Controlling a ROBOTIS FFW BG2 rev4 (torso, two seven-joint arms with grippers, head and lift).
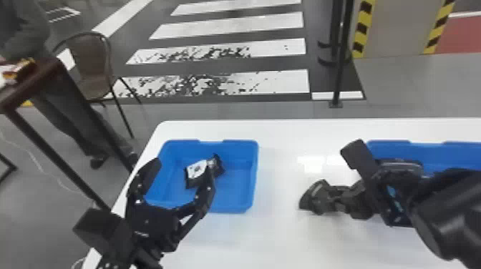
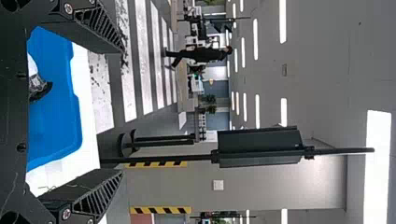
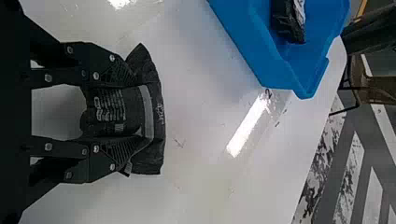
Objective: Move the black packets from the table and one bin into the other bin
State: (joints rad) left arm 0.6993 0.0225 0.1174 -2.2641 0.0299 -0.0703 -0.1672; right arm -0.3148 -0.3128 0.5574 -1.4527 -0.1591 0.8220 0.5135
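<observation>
Right of centre in the lower half of the frame, the right end effector (image 1: 327, 196) has its two fingers drawn in on either side of a black packet (image 1: 310, 197), gripping it by the flanks, with a gap between the fingers behind it. Pale print and a grey band run over the packet, and its far end sticks out past the fingertips; whether it touches the desk (image 1: 279, 229) below I can't tell from here

Over at the lower left, the left end effector (image 1: 181, 172) stands wide open with nothing in its grasp, its fingers reaching over the near part of the left blue bin (image 1: 240, 205). In that bin lies a packet with a white label (image 1: 197, 169), tilted (its dark, shiny end catches a bit of light)

At the right edge sits the right blue bin (image 1: 388, 147), partly hidden behind the right arm (image 1: 449, 211). The held packet is out between the two bins, nearer the front of the white desk

Farther off, a brown chair (image 1: 89, 60) stands at the upper left beside a dark side table (image 1: 34, 84), white stripes (image 1: 232, 27) cross the floor at the top, and a black post (image 1: 341, 53) rises at the upper right
</observation>
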